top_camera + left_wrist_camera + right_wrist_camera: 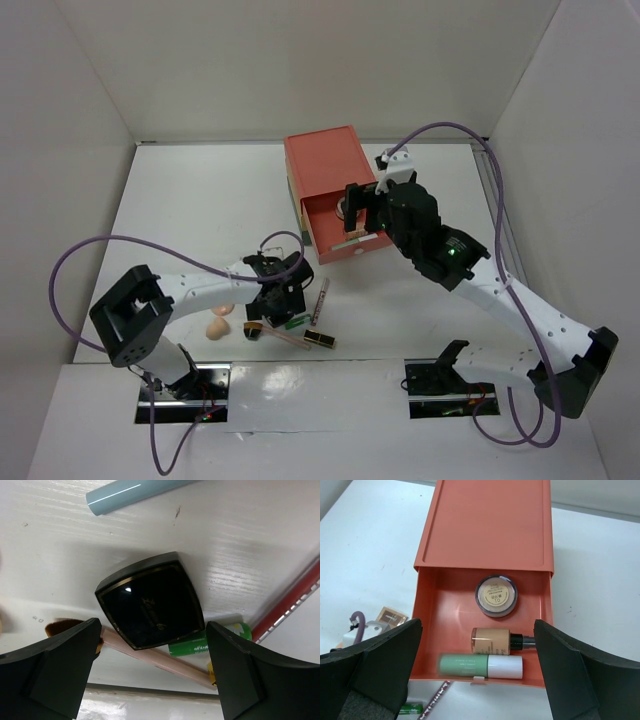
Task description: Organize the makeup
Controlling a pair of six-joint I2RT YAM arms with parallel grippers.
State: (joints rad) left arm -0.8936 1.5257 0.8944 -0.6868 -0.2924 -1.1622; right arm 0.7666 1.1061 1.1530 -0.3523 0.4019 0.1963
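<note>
Left pincer: spread wide and empty, over the black compact on the desk, frame centre.
Right pincer: spread and empty, above the open orange drawer.
Risk: the compact overlaps the brush handle; I expect it could rock or slip when I close.
Mint tube: inside the drawer's front wall, long axis left-to-right, white cap pointing right.
</note>
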